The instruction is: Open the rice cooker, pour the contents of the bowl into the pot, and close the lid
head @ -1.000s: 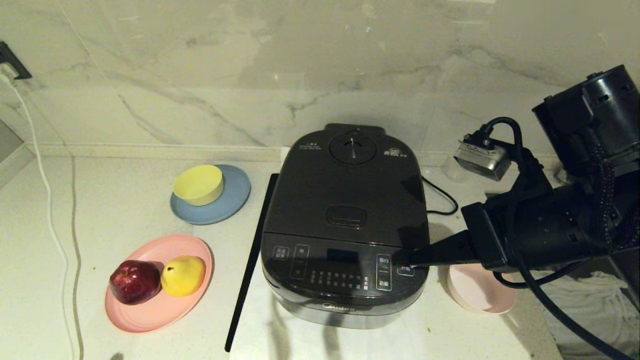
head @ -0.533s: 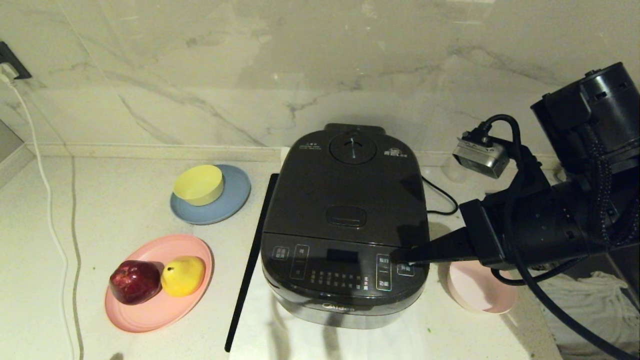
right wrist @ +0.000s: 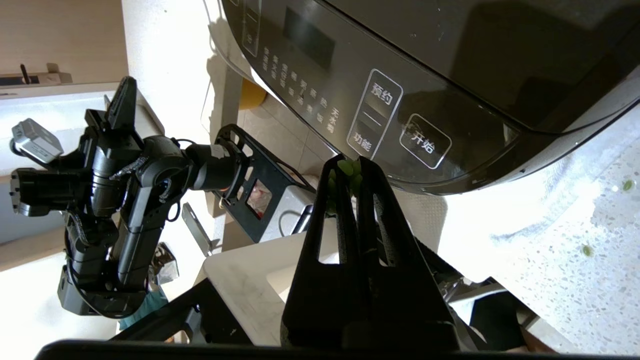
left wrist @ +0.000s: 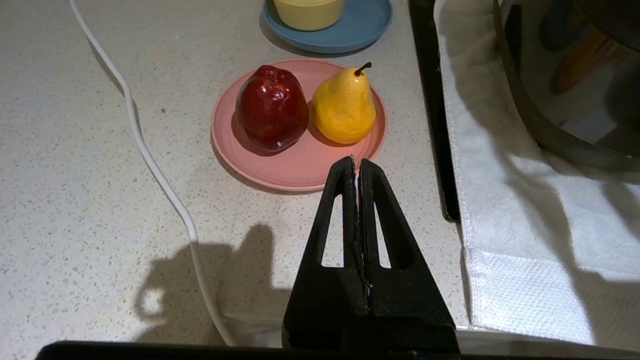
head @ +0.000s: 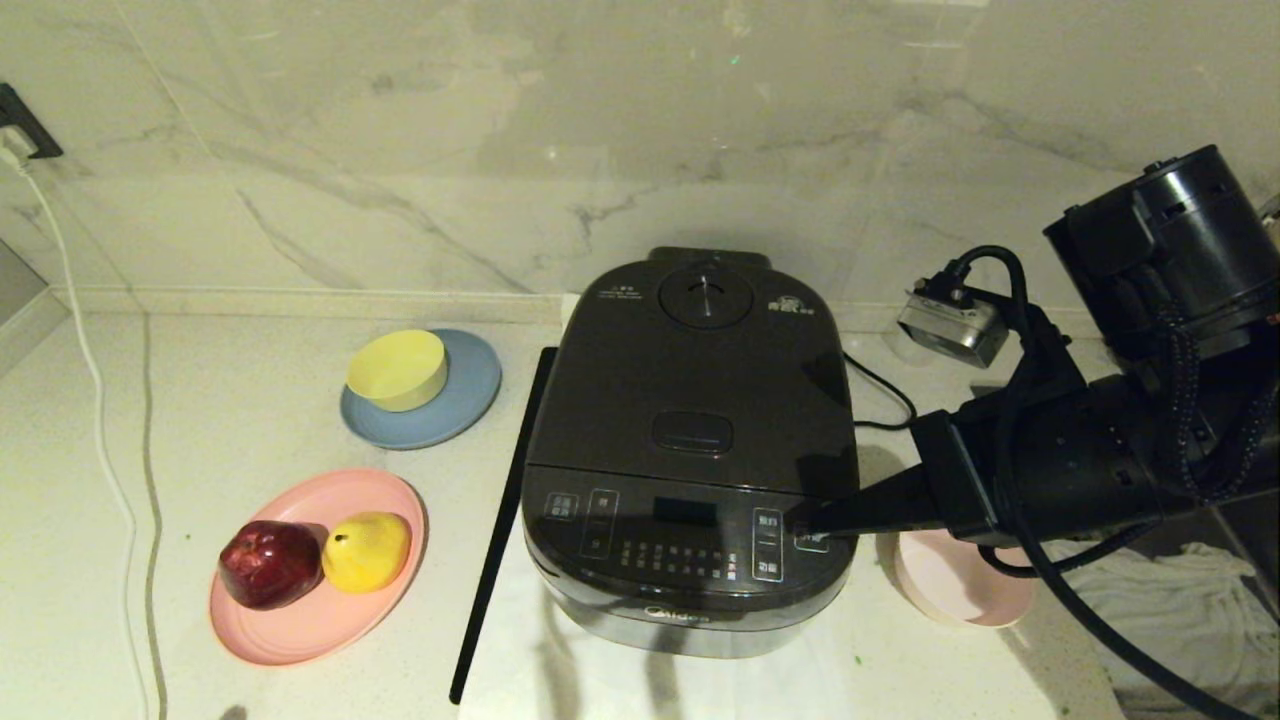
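The rice cooker (head: pixel 690 440) stands in the middle of the counter with its lid (head: pixel 700 370) down, so the pot is hidden. My right gripper (head: pixel 803 518) is shut, its tip at the right end of the front button panel (right wrist: pixel 380 100). A few green bits of the contents (right wrist: pixel 345 167) stick at its fingertips. The pale pink bowl (head: pixel 960 590) sits on the counter right of the cooker, half covered by my right arm; the part that shows looks bare. My left gripper (left wrist: pixel 356 161) is shut on nothing, held back at the counter's front edge, short of the pink plate (left wrist: pixel 280 170).
A pink plate (head: pixel 300 620) with a red apple (head: pixel 268 562) and a yellow pear (head: pixel 366 550) lies left of the cooker. Behind it a yellow bowl (head: pixel 397 370) sits on a blue plate (head: pixel 470 400). A white cable (head: pixel 100 420) runs down the left. Loose green bits (right wrist: pixel 627 185) dot the counter.
My right arm has shifted slightly, its wrist dipping a little. The shut tip stays at the right end of the cooker's panel. Nothing else has moved.
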`<state>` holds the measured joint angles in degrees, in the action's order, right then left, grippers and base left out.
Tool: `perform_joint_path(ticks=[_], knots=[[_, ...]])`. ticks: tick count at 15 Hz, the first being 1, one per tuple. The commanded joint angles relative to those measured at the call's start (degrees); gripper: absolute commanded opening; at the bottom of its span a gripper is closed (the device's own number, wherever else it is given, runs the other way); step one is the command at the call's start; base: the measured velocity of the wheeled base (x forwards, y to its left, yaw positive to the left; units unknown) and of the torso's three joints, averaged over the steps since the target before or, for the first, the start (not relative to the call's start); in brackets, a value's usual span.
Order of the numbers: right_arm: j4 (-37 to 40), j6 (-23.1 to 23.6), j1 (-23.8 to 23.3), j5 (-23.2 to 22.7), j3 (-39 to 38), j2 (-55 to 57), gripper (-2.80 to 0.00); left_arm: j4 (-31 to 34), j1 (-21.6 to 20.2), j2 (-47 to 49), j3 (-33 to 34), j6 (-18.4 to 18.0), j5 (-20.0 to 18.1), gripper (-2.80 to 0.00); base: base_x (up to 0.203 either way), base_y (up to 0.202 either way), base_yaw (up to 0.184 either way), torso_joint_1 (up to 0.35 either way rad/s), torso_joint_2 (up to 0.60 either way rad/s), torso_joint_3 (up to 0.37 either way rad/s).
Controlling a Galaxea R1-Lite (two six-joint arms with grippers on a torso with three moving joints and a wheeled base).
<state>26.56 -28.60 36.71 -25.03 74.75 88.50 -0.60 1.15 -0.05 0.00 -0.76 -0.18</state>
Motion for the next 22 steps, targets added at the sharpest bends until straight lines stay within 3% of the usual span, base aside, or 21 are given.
perform_joint_path(ticks=[1, 22], knots=[[-0.3, -0.2, -0.1, -0.2, 0.0, 0.5, -2.8, 0.0, 0.0, 0.0, 0.4, 0.0, 0.0, -2.8, 0.0, 0.0, 0.0, 0.0, 0.0, 0.0], [-3.4, -0.4, -0.9, -0.4, -2.3, 2.6, -2.8, 0.0, 0.0, 0.0, 0.4, 0.0, 0.0, -2.8, 0.0, 0.0, 0.0, 0.0, 0.0, 0.0]])
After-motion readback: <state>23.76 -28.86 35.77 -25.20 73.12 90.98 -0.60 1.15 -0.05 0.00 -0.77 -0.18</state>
